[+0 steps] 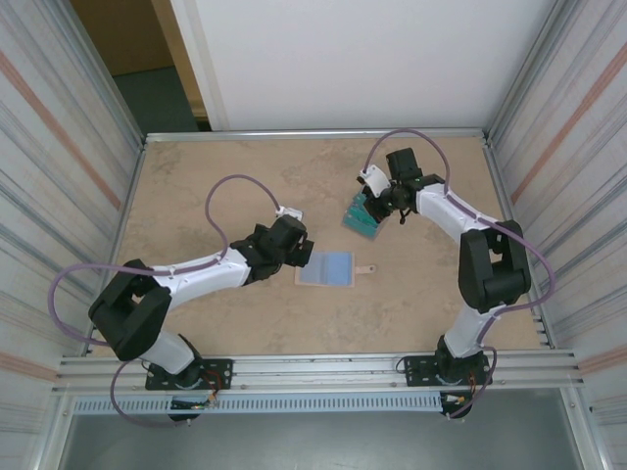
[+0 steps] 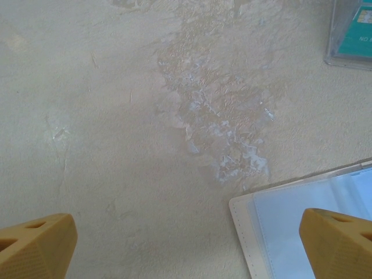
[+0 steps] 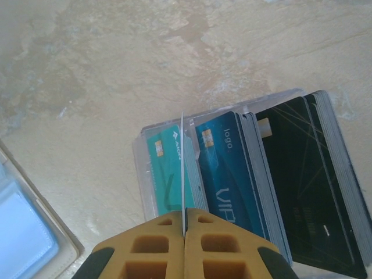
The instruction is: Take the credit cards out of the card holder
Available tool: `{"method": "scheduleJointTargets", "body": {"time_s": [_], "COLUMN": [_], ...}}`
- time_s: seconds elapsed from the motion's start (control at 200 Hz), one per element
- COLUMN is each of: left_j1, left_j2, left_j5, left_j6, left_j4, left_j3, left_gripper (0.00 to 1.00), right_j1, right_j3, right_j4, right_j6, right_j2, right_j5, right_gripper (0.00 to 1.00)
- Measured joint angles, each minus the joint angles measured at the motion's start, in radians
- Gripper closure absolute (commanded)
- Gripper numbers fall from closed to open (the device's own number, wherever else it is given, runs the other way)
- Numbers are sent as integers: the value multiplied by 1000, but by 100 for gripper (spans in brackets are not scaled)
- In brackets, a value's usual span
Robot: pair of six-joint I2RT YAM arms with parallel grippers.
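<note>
Starting at the near edge, two arms rise from their bases and reach out over the mottled beige surface (image 1: 216, 176).

The left claw (image 2: 186, 244) is spread wide and holds nothing. Its two tan fingers (image 2: 36, 247) stand far apart. One hangs over bare surface, the other over a corner of the card holder (image 1: 324, 268); whether that finger touches it cannot be told.

The single card holder lies flat and open near the middle of the surface, pale blue inner face up. One small tan strap tab (image 1: 365, 268) sticks out of its right side.

Farther out and to the right, well apart from the holder, the right claw (image 3: 185, 224) has its fingers pressed together. They pinch one thin pale sheet (image 3: 182, 168), seen edge-on; what that sheet is cannot be told.

Under the right claw the credit cards sit side by side in three groups in a clear plastic box (image 3: 138, 157). There is a teal group (image 3: 165, 168), then a blue group (image 3: 224, 174) and a black group (image 3: 302, 186). The groups each show several stacked edges, too tightly packed to count. The pinched sheet stands over the teal group.

In the left wrist view a corner of the clear box, with teal inside it, lies on the surface beyond the holder.
</note>
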Motion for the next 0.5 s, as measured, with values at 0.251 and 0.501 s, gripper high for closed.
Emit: {"method": "scheduleJointTargets", "body": {"time_s": [0.251,0.501], "left_j1": [8,15], "left_j2": [-6,-32], "left_j5": [5,8], "left_j6": [-10,-14], "left_j4": [-6,-8], "left_j3": [-15,-25], "left_gripper": [1,1], "right_j1": [29,30], "right_j3": [15,26], "right_j4": [-39,-58], "right_j6": [-18,-35], "right_j2": [36,48], "right_j5": [28,34], "right_gripper": [100,100]}}
